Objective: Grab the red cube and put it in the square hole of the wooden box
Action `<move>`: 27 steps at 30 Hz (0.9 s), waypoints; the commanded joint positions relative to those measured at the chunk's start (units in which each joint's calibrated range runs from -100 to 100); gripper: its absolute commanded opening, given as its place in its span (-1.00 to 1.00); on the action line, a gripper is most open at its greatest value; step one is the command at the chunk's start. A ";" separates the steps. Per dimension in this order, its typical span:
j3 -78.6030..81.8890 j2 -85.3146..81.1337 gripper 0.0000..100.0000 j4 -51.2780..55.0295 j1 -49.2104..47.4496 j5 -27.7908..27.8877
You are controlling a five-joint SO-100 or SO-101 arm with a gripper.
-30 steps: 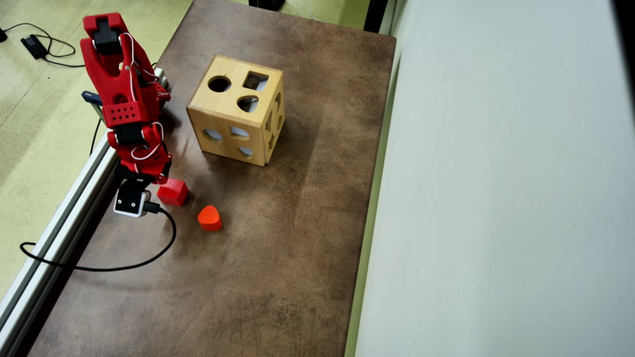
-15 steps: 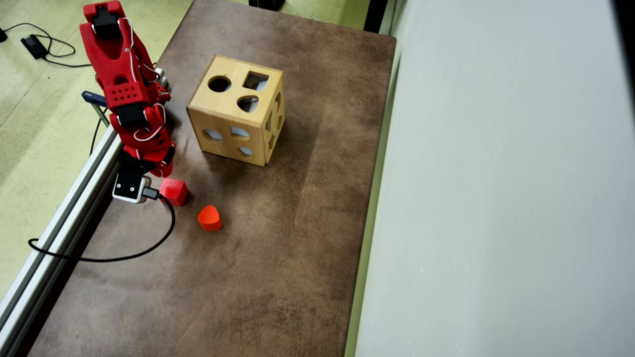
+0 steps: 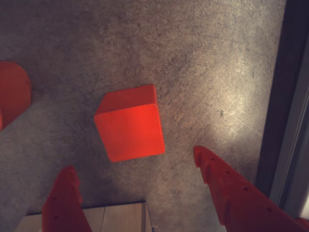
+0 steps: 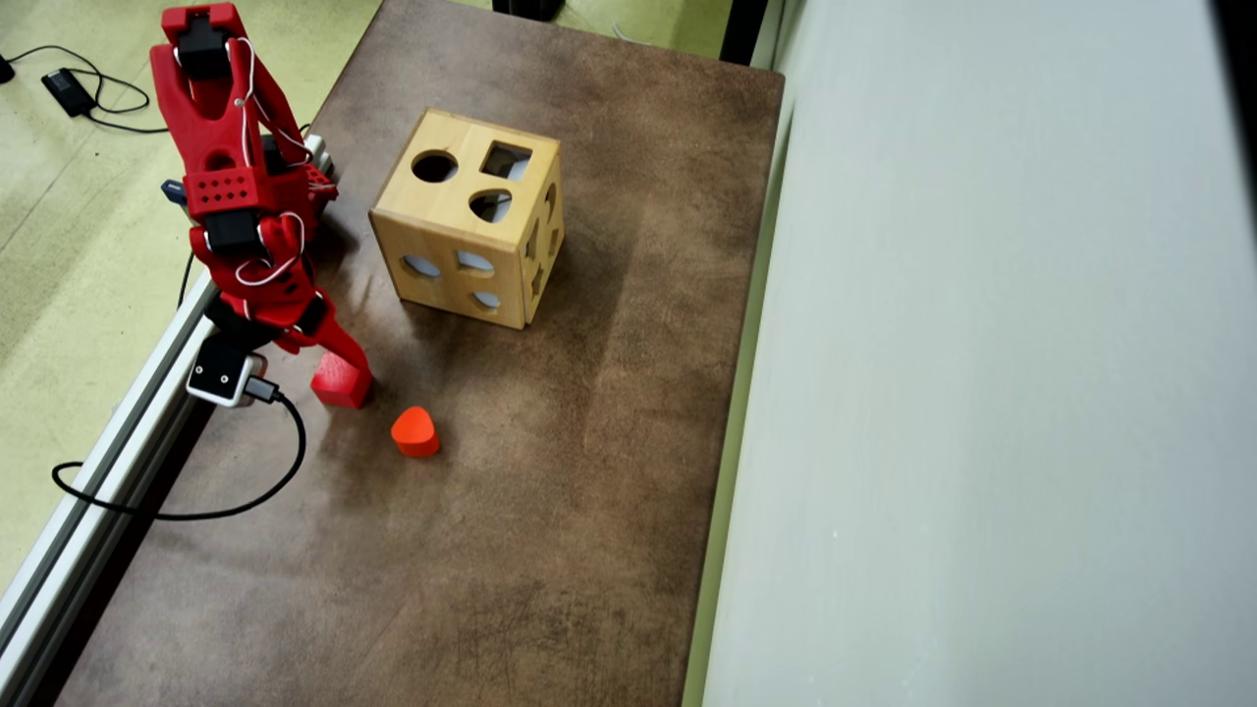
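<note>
Currently | counts: one tool [image 3: 135,169], one red cube [image 3: 130,123], one orange-red heart block [image 4: 414,432], one wooden box [image 4: 468,218] | tool: jaws spread wide, holding nothing, tips either side of the cube in wrist view, contact unclear | red cube: flat on brown desk [image 4: 550,471], left of heart block, overhead view

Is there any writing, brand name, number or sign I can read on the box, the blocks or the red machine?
None can be read. The wooden box bears only shaped cutouts; the red cube, the orange heart-like block and the red arm show plain surfaces. The white camera module has only light dots on a black face, no legible label.
</note>
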 commanded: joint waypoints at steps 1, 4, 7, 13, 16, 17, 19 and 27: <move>-0.92 -0.05 -0.25 -0.41 -0.64 0.05; -0.38 0.04 -0.25 -0.49 -1.24 -0.10; -0.38 0.04 -0.25 -0.49 -2.50 -0.05; -0.29 0.80 -0.25 -0.49 -5.17 0.05; -0.74 5.47 -0.25 -0.49 -5.17 0.29; -1.01 7.09 -0.25 -0.49 -5.17 0.29; -1.10 8.96 -0.26 -0.49 -5.10 0.29; -0.74 9.29 -0.26 -0.41 -4.28 0.34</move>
